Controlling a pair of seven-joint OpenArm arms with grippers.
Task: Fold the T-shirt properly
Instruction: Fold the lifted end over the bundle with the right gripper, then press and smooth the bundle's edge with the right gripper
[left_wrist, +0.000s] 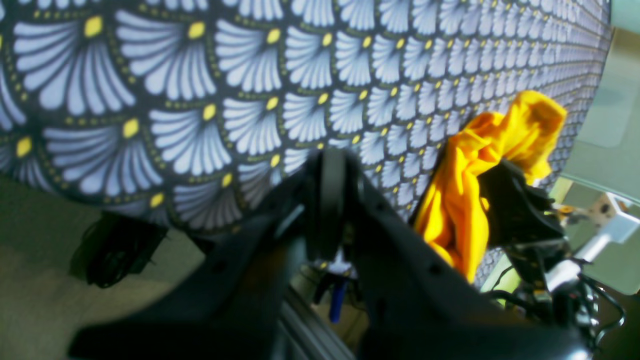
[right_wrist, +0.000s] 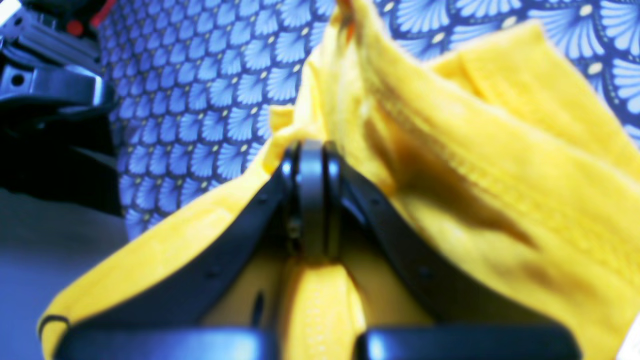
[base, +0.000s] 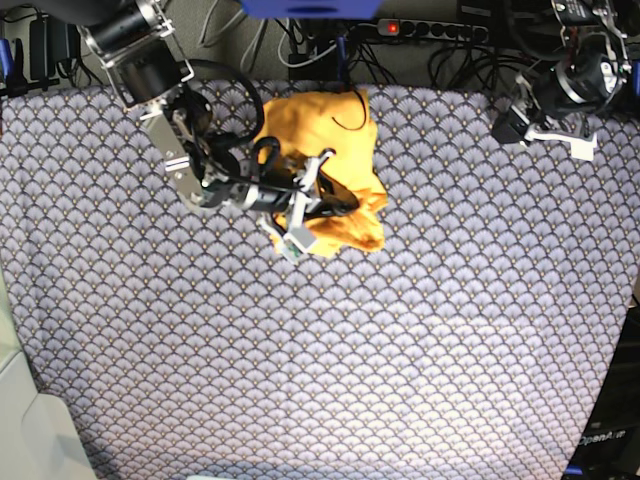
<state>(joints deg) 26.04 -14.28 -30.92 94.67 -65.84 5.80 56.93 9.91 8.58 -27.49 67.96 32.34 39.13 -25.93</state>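
Right now the right gripper (right_wrist: 312, 165) is pinched on the bunched T-shirt (base: 330, 170), up at twelve o'clock on the cloth (base: 400, 350). Far off at two o'clock (holding nothing) waits the closed left gripper (left_wrist: 332, 175).

A blue-grey scallop-patterned cloth (base: 400, 350) covers nearly the whole base view, each fan motif tipped with a small yellow dot. Along the top edge, behind the cloth, a black power strip (base: 430, 28) with a red lit switch lies among tangled dark cables (base: 300, 45). A pale surface (base: 25, 430) shows at the lower left corner.
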